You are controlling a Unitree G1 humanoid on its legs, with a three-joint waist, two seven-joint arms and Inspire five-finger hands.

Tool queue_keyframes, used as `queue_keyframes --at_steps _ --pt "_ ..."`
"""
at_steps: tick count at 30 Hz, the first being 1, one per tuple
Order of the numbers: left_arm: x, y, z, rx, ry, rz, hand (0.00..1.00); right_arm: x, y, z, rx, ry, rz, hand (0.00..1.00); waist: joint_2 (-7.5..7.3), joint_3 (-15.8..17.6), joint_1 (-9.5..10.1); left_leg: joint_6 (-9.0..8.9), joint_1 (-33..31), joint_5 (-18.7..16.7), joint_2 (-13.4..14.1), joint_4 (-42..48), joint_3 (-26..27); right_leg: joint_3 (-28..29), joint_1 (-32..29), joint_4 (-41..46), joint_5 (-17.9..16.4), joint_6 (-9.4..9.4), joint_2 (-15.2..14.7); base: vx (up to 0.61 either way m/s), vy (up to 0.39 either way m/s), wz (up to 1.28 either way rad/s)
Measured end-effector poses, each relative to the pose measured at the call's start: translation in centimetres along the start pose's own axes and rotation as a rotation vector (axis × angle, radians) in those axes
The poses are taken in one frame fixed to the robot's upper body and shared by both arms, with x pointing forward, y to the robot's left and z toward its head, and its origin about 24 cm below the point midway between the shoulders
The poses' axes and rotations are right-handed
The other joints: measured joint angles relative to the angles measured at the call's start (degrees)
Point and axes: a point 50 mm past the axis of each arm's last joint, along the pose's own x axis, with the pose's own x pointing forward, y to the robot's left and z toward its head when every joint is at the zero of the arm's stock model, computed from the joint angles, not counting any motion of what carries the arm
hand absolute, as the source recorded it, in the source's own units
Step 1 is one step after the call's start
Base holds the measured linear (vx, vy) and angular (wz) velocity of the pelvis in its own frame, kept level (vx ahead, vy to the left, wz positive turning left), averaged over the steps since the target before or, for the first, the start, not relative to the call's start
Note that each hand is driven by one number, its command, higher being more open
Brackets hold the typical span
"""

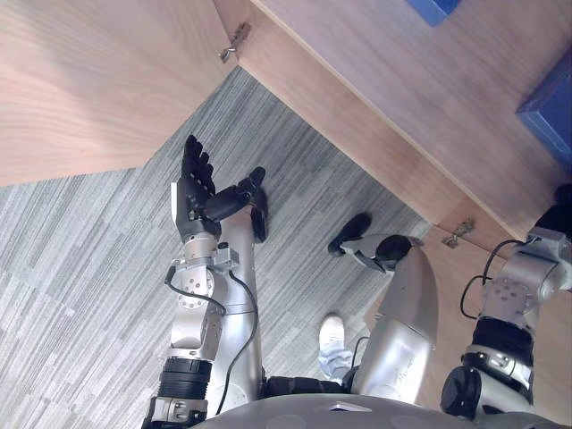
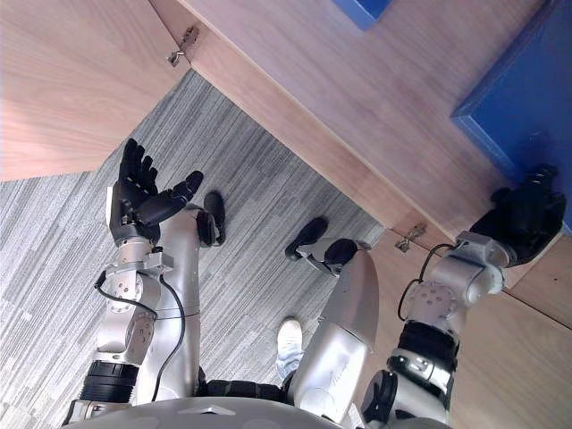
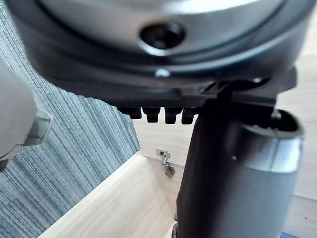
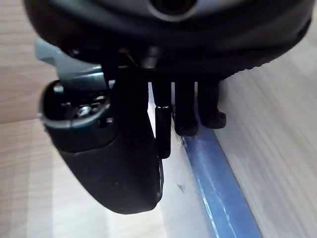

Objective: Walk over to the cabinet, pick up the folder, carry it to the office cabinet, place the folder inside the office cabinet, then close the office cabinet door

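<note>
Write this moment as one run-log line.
right hand: on blue folder in cabinet | left hand: open, over carpet | cabinet door: open

The right robot hand (image 4: 109,158) touches its fingertips (image 4: 187,126) to the blue folder (image 4: 220,188) against pale wood (image 4: 282,129).

In the upper left of the frame the cabinet door (image 1: 80,80) is showing a pale wood-grain face, smooth and matt. The cabinet board (image 1: 402,89) across the upper right is looking the same. The floor (image 1: 80,268) is showing grey ribbed carpet, rough and dull. A small hinge (image 1: 234,43) at the top is gleaming as bare metal. The blue folder (image 2: 523,98) is looking smooth, catching a faint sheen along its edge. The left hand (image 1: 201,201) and right hand (image 2: 527,219) are looking like dark matt plastic.
</note>
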Motion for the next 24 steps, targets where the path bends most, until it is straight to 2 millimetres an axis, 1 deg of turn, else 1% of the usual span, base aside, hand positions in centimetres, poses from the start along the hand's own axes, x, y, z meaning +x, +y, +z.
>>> queue_keyframes --at_steps 2,4,8,10,13,16,18,20,21,22,23,24 --pt "0.0 0.0 0.0 -0.001 0.0 0.001 1.0 -0.9 0.0 -0.5 -0.024 0.018 0.03 0.0 0.0 0.0 -0.09 -0.03 0.38 -0.02 0.4 -0.01 -0.08 0.04 0.28 -0.1 -0.06 -0.11 0.21 0.01 -0.034 -0.11" --pt "0.0 0.0 -0.1 0.001 0.003 0.001 1.0 -1.7 -0.2 -1.2 -0.047 0.058 0.057 0.0 0.0 0.0 -0.16 -0.6 1.17 -0.29 1.01 -0.29 -0.46 -0.33 1.3 -0.89 -0.05 -0.13 1.17 0.01 -0.028 -0.1" --pt "0.0 0.1 -0.4 0.006 0.017 0.0 1.0 -3.0 -0.5 -2.3 -0.049 0.115 0.077 0.0 -0.01 0.0 -0.09 -0.99 3.04 -0.39 1.82 -1.37 -0.72 -1.13 3.56 -2.48 0.1 -0.27 2.26 0.02 -0.022 -0.07" --pt "0.0 0.4 -0.8 0.008 0.035 0.007 1.0 -3.8 -0.6 -2.9 -0.046 0.15 0.091 0.0 -0.01 -0.01 -0.21 -0.99 4.21 -0.06 1.99 -2.49 -0.97 -1.7 4.98 -3.8 0.25 -0.33 2.91 0.05 -0.024 0.0" --pt "-0.1 0.8 -1.6 0.016 0.07 0.015 1.0 -4.4 -0.7 -3.5 -0.06 0.192 0.114 0.0 -0.01 -0.01 -0.23 -1.21 6.18 0.26 1.97 -4.11 -0.93 -2.35 7.03 -5.42 0.4 -0.23 3.28 0.06 -0.019 0.04" --pt "-0.3 1.6 -2.5 0.029 0.112 0.04 1.0 -5.2 -0.1 -4.7 -0.067 0.267 0.177 0.0 -0.05 -0.02 -0.42 -1.54 9.48 1.38 1.98 -7.59 -0.76 -3.43 10.31 -9.12 1.29 -0.04 4.32 0.08 -0.02 0.03" --pt "-0.5 2.2 -3.3 0.042 0.147 0.055 1.0 -5.7 0.2 -5.7 -0.071 0.32 0.222 0.0 -0.07 -0.03 -0.44 -1.81 12.65 2.43 1.97 -10.93 -0.35 -4.17 13.36 -12.66 2.5 0.03 5.25 0.08 -0.018 0.02" --pt "-0.8 3.2 -4.4 0.075 0.203 0.067 1.0 -6.3 -0.3 -7.1 -0.093 0.397 0.236 0.0 -0.22 -0.12 -0.54 -2.13 16.9 3.52 1.98 -15.07 -0.01 -5.15 17.67 -17.72 4.34 0.11 6.86 0.08 -0.001 -0.01" --pt "-0.9 3.6 -4.7 0.089 0.219 0.066 1.0 -6.4 -0.6 -7.5 -0.102 0.417 0.231 0.0 -0.44 -0.25 -0.64 -2.09 18.03 4.01 1.93 -16.48 0.25 -5.19 18.62 -19.3 4.94 0.27 7.33 0.09 0.014 -0.03" --pt "-1.2 4.4 -5.3 0.12 0.25 0.065 1.0 -6.8 -1.2 -8.3 -0.118 0.457 0.221 0.0 -0.96 -0.53 -0.84 -2.07 20.26 5.08 1.83 -19.54 0.82 -5.62 20.67 -22.81 6.46 0.42 8.19 0.07 0.02 -0.03" --pt "-1.4 4.8 -5.5 0.136 0.266 0.065 1.0 -7.0 -1.5 -8.6 -0.128 0.477 0.214 0.0 -1.2 -0.64 -0.95 -2.05 21.44 5.62 1.74 -21.08 1.17 -5.82 21.74 -24.56 7.26 0.49 8.6 0.1 0.032 -0.03" --pt "-2.1 6.0 -6.0 0.172 0.306 0.074 1.0 -7.5 -2.4 -9.5 -0.16 0.529 0.196 0.0 -1.97 -1.11 -1.7 -1.96 24.33 6.9 1.43 -24.66 1.92 -6.07 24.34 -28.76 9.05 0.83 9.58 0.09 0.027 -0.03"
